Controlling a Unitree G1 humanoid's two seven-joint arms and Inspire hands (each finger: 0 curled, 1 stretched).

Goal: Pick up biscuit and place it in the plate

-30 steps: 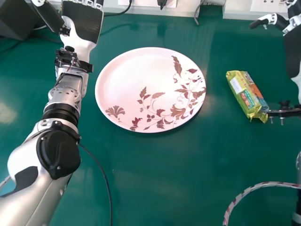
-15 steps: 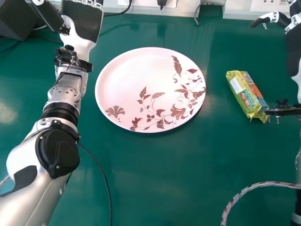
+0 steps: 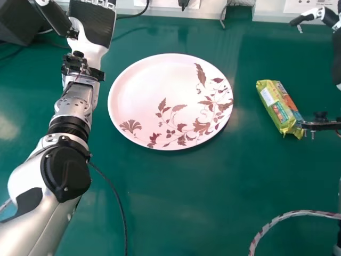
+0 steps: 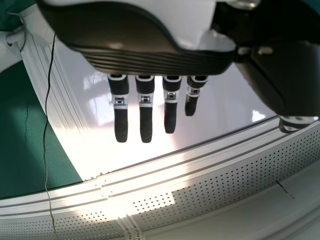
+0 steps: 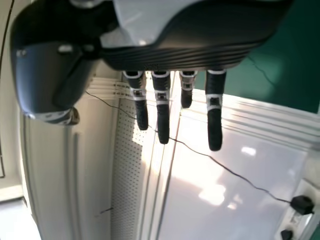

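Note:
The biscuit packet [image 3: 280, 109], in a yellow-green wrapper, lies slanted on the green table to the right of the plate [image 3: 144, 80], which is round and white with a brown leaf pattern. My right hand [image 3: 337, 56] is at the head view's right edge, beyond the packet's right side and apart from it; in the right wrist view the right hand [image 5: 215, 115] has straight fingers and holds nothing. My left hand [image 3: 93, 24] is past the plate's upper left, empty; the left hand [image 4: 145, 115] has straight fingers in the left wrist view.
A dark box [image 3: 18, 21] stands at the far left corner of the green table [image 3: 181, 202]. White trunking with sockets [image 3: 303, 6] runs along the far edge. A black cable lies beside the left arm, and a striped cable [image 3: 282, 217] arcs at the lower right.
My right hand has shifted a little to the right, farther out of the head view. The left hand, packet and plate have stayed in place.

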